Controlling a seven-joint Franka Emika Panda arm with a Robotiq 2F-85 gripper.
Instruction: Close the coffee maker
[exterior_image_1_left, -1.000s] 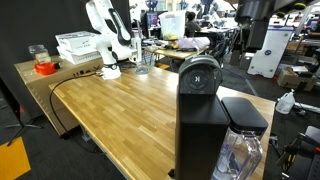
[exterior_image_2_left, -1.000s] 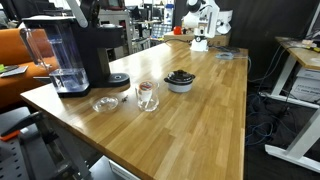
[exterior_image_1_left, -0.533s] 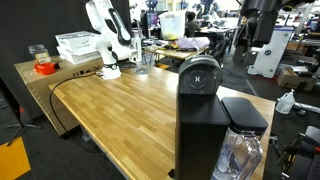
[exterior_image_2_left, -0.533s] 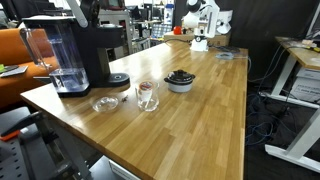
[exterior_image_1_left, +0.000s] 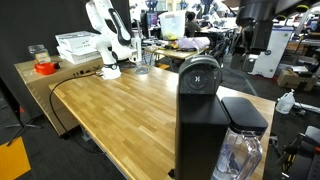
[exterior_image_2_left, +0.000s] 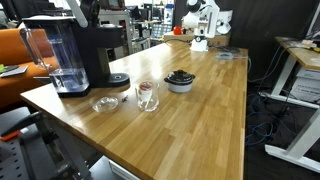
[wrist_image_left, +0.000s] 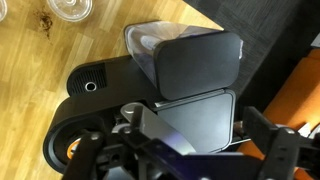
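The coffee maker (exterior_image_1_left: 203, 115) is a tall black box at the near end of the wooden table. Its rounded top with a round dark emblem (exterior_image_1_left: 200, 72) faces the camera. A clear water tank (exterior_image_1_left: 240, 152) with a black cap stands beside it. It also stands at the left in an exterior view (exterior_image_2_left: 85, 50). In the wrist view I look straight down on its black top (wrist_image_left: 195, 120) and tank cap (wrist_image_left: 195, 62). My gripper (wrist_image_left: 185, 152) hangs above it, fingers spread wide and empty, touching nothing.
On the table (exterior_image_2_left: 190, 130) in front of the machine are a glass cup (exterior_image_2_left: 147, 95), a small glass dish (exterior_image_2_left: 104, 103) and a grey bowl (exterior_image_2_left: 180, 80). A white arm base (exterior_image_1_left: 105, 40) and white trays (exterior_image_1_left: 78, 45) stand at the far end.
A dark shape at the top right of an exterior view shifts slightly. The coffee maker and the things on the table have not moved.
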